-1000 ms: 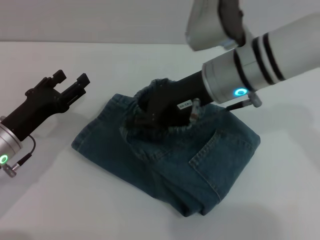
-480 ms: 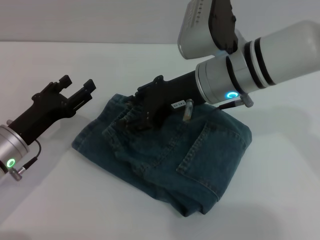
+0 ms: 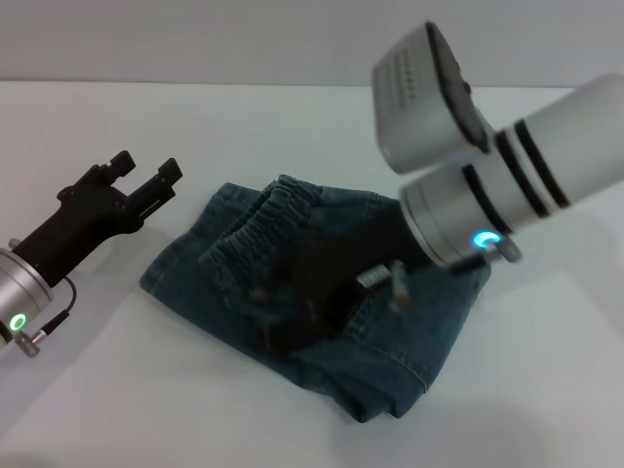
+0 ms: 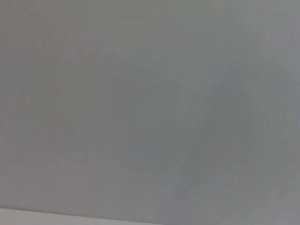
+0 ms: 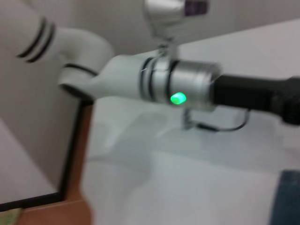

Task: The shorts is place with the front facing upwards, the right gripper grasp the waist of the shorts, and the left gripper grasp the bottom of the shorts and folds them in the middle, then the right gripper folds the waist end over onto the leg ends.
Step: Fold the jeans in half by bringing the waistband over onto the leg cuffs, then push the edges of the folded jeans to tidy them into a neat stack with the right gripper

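Observation:
The blue denim shorts (image 3: 409, 322) lie folded into a compact bundle in the middle of the white table (image 3: 546, 390). Their elastic waist (image 3: 268, 216) rests on top at the bundle's far left, over the layers below. My right gripper (image 3: 297, 297) is a dark motion-blurred shape low over the front of the shorts. My left gripper (image 3: 144, 174) hovers open just left of the shorts, holding nothing. A corner of the shorts (image 5: 287, 199) shows in the right wrist view, along with the left arm (image 5: 178, 84). The left wrist view shows only plain grey.
White table surface (image 3: 292, 127) surrounds the bundle on all sides. In the right wrist view, a brown floor strip (image 5: 70, 206) and the wall's dark baseboard lie beyond the left arm.
The right gripper swung the waist end over to the left, then moved down toward the front of the bundle. The waist now lies flat on the shorts. The left gripper barely shifted.

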`<action>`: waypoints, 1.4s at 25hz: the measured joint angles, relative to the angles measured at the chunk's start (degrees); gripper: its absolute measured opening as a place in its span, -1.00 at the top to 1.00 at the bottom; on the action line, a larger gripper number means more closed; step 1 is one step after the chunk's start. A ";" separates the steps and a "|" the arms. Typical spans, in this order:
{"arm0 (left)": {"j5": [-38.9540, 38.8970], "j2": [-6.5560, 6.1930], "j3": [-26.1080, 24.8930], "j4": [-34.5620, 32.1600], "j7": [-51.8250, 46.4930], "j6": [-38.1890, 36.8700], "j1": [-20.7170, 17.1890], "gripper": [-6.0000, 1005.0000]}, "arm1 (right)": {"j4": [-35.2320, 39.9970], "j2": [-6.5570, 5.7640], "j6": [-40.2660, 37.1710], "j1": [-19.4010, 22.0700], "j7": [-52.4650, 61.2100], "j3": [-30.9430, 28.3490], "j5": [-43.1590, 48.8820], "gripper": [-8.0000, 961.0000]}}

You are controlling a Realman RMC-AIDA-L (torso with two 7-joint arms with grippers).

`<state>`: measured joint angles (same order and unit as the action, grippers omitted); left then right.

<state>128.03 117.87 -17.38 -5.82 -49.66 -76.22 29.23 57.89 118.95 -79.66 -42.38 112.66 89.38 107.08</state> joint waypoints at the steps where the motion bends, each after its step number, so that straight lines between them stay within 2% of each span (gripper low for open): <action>1: -0.03 -0.02 -0.03 -0.04 0.00 0.01 -0.03 -0.61 | -0.07 -0.18 -4.10 0.27 0.76 -1.19 -0.01 -0.15; 6: -0.08 -0.07 -0.09 -0.20 0.00 0.34 0.18 -0.61 | -1.61 -0.37 -11.10 0.74 2.18 -3.55 0.95 -0.15; 19: -0.46 0.07 -0.11 0.19 0.63 1.98 0.68 -0.61 | -9.71 -0.24 -10.21 0.56 2.78 -3.17 6.36 -0.15; 31: -1.54 0.07 -0.11 0.46 0.62 2.44 0.41 -0.61 | -10.09 -0.38 -10.30 0.89 5.39 -4.34 12.57 -0.15; 35: -1.77 0.07 -0.11 0.46 0.61 2.44 0.39 -0.61 | -10.11 -0.40 -10.18 0.90 5.61 -7.25 14.76 -0.15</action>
<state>126.27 117.94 -17.49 -5.36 -49.04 -73.78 29.61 47.79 118.55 -89.84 -41.48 118.27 82.12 121.84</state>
